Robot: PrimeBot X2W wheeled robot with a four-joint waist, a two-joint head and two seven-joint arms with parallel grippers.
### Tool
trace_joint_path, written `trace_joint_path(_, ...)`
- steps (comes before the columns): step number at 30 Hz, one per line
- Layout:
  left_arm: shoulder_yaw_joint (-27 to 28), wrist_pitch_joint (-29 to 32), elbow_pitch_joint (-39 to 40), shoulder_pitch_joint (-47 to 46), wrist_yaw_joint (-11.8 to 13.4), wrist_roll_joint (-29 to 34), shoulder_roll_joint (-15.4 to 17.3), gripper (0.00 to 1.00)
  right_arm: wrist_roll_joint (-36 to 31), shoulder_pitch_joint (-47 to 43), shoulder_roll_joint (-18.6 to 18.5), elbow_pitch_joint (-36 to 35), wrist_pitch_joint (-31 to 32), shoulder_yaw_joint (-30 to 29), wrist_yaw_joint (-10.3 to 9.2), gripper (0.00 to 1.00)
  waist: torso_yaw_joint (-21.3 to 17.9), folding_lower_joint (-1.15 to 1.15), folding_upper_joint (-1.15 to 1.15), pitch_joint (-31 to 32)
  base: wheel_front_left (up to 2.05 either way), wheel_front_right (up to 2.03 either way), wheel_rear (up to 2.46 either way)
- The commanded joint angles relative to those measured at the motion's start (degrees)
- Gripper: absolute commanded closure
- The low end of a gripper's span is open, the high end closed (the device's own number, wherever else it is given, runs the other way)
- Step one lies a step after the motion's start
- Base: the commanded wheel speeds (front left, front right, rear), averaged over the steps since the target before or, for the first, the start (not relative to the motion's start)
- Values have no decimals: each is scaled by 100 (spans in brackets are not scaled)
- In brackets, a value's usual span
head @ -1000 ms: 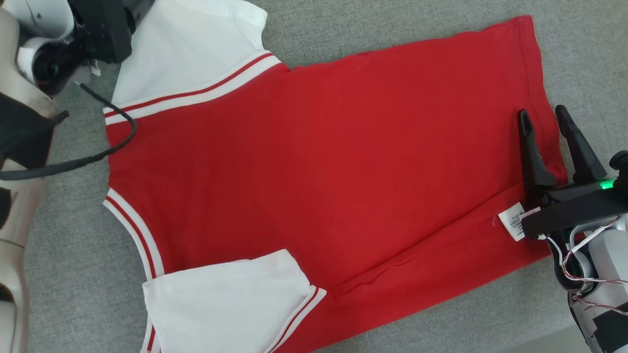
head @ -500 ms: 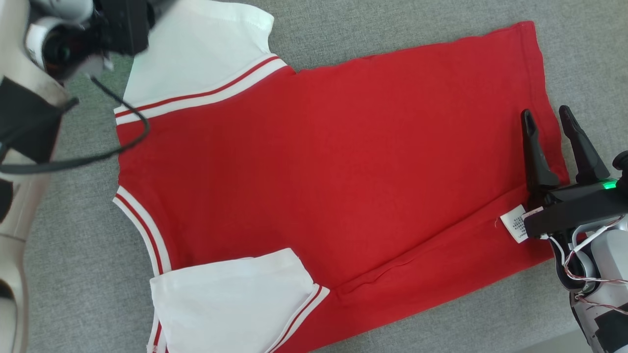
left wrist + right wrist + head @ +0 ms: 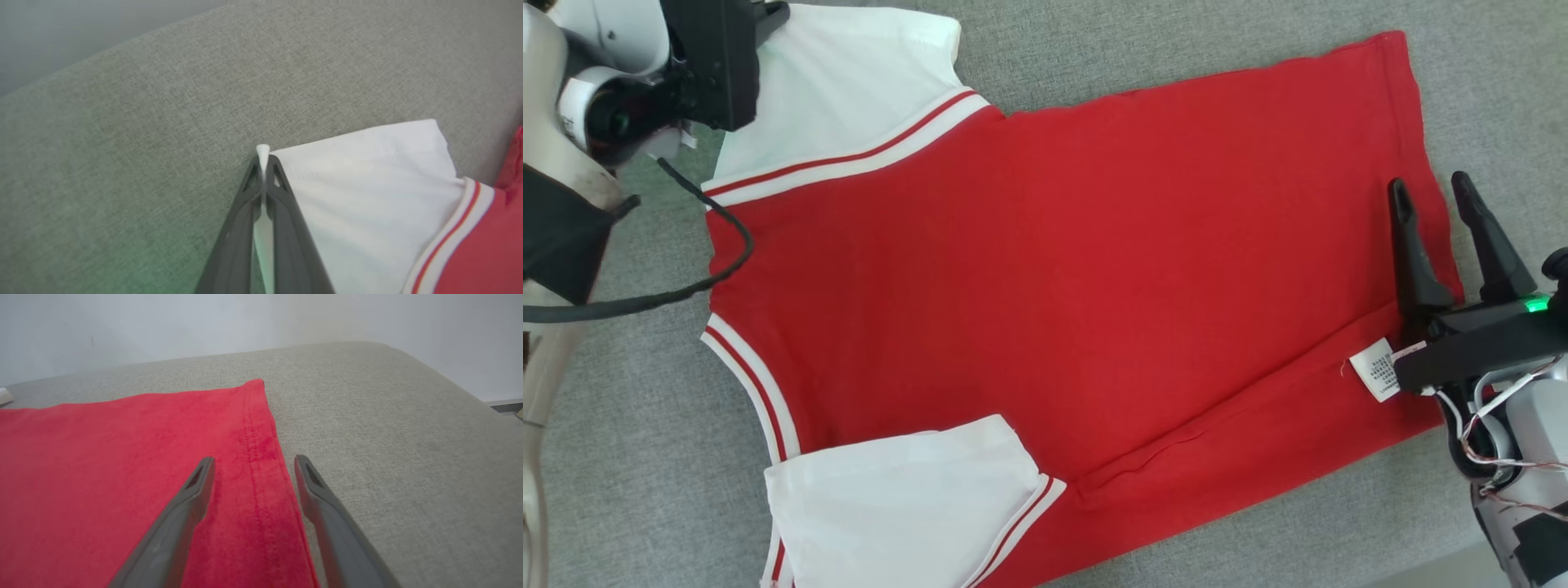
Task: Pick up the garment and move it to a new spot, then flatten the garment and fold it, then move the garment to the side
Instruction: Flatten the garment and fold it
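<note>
Surface: bench [image 3: 1176, 49] covered in grey woven cloth, flat and even.
Room: pale wall [image 3: 163, 322] behind the bench in the right wrist view.
Bench edges: rounded far corner at the right of the right wrist view; paler strip past the near edge at the lower right of the head view.
Shirt [image 3: 1054, 269]: red with white sleeves, spread flat across the middle of the bench, neck end toward the left, hem [image 3: 1413, 122] toward the right.
Far sleeve [image 3: 849, 82]: white, lying flat, red-and-white stripes at its seam.
Near sleeve [image 3: 898, 498]: white, partly cut off by the bottom of the head view.
Crease: long ridge in the red cloth along the near side, running toward the tag [image 3: 1372, 369].
Left pincer [image 3: 263, 161]: closed on the corner of the far sleeve, white cloth pinched between the fingers and poking past the tips.
Right pincer [image 3: 1428, 184]: wide, holding nothing, fingers astride the hem, one above red cloth, the other above bare bench; contact with the cloth not clear.
Cable [image 3: 686, 278]: black, looping from the left arm over the neck-end edge.
Open room: bare bench beyond the far sleeve, along the far side, past the hem to the right, and left of the neck end.
</note>
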State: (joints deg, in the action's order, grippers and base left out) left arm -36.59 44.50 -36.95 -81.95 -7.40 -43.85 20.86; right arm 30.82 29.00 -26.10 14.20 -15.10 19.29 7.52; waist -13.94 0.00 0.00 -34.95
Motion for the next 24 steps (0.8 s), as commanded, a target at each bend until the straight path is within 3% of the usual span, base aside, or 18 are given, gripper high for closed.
trace_joint_path(1,-33,-36,-6,184,-1,-29,-6,100,31,98,-53,19,-2,9,-6,0,-5,0,0,25,0,0,0)
trace_joint_path(5,-27,-195,45,178,-4,-45,17,100,223,411,-201,172,44,179,-6,0,-6,0,0,108,0,0,0)
trace_joint_path(7,-32,-277,58,203,-6,-61,27,100,385,731,-300,303,370,335,-6,0,-13,0,0,156,0,0,0)
trace_joint_path(14,-68,-370,41,239,-7,-148,7,100,752,2117,-402,904,2491,692,-6,0,-1,0,0,257,0,0,0)
trace_joint_path(19,-122,-384,30,212,-8,-191,-15,100,461,2909,-190,1546,3996,681,-4,0,37,0,0,278,0,0,0)
trace_joint_path(24,-206,-356,-9,175,-10,-196,-47,100,166,3402,102,2059,5043,552,-3,0,97,0,0,276,0,0,0)
